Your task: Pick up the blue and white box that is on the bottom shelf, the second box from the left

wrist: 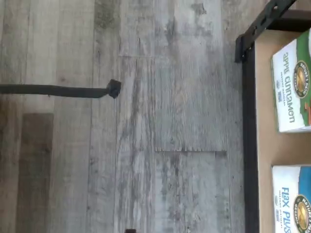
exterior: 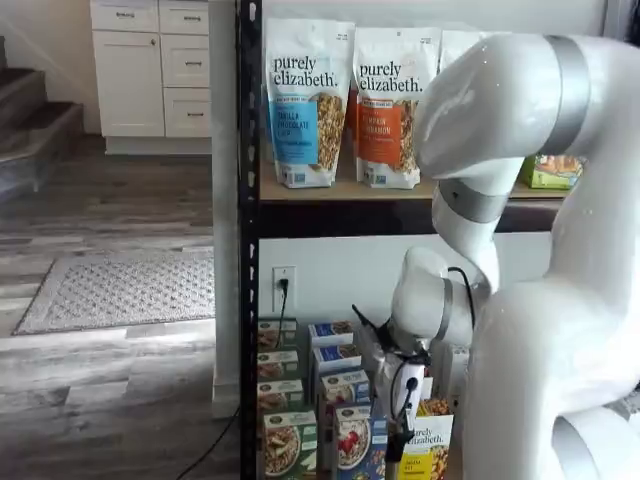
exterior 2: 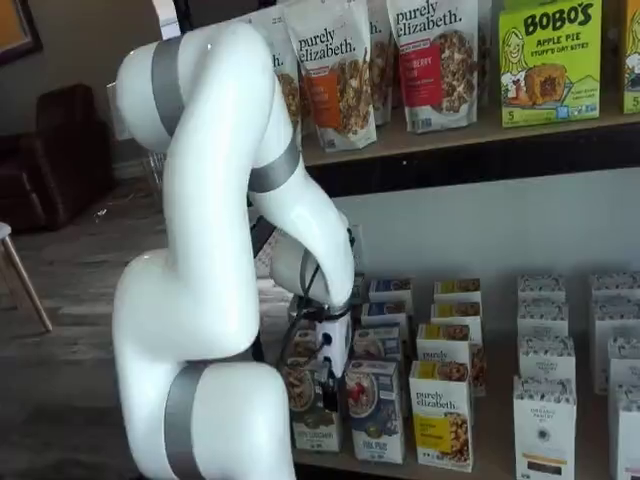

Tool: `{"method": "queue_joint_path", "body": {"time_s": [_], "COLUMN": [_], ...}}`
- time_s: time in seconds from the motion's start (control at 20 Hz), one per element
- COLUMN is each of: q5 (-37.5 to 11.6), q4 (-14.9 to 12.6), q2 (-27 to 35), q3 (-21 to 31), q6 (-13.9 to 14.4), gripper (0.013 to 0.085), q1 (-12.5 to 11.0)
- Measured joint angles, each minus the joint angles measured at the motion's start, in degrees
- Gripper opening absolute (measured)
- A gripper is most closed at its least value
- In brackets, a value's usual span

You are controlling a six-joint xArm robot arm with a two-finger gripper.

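The blue and white box [exterior 2: 375, 410] stands at the front of the bottom shelf [wrist: 265, 150], between a green-fronted box [exterior 2: 303, 398] and a yellow "purely elizabeth" box [exterior 2: 441, 417]. It also shows in a shelf view [exterior: 354, 446]. The wrist view shows its blue and white "Flax Plus" top [wrist: 293, 199] beside a green "apple cinnamon" box top [wrist: 291, 87]. My gripper [exterior 2: 326, 384] hangs low in front of these front boxes, also in a shelf view [exterior: 401, 420]. Only dark finger parts and a cable show below its white body, with no plain gap. It holds nothing.
More rows of small boxes stand behind and to the right on the bottom shelf. Tall granola bags [exterior: 308, 100] stand on the tan tier above. The black rack post [exterior: 247, 230] and frame corner [wrist: 241, 48] are close. A black cable [wrist: 58, 90] lies on the wood floor.
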Motion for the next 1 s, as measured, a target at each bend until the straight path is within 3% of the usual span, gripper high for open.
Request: {"method": "queue_joint_path", "body": {"time_s": [0.45, 0.7, 0.9, 1.0], "q5": [-1.26, -3.53, -5.32, -6.78], "q4": [3.19, 10.07, 12.52, 17.14], "q2": [5.52, 8.18, 10.91, 11.94], "q3": [-3.46, -4.91, -6.5, -7.11], "q6": [-3.92, -9.82, -11.93, -15.84], "gripper": [0.085, 0.085, 0.085, 0.085], "q1": [-0.56, 0.22, 0.7, 1.29]}}
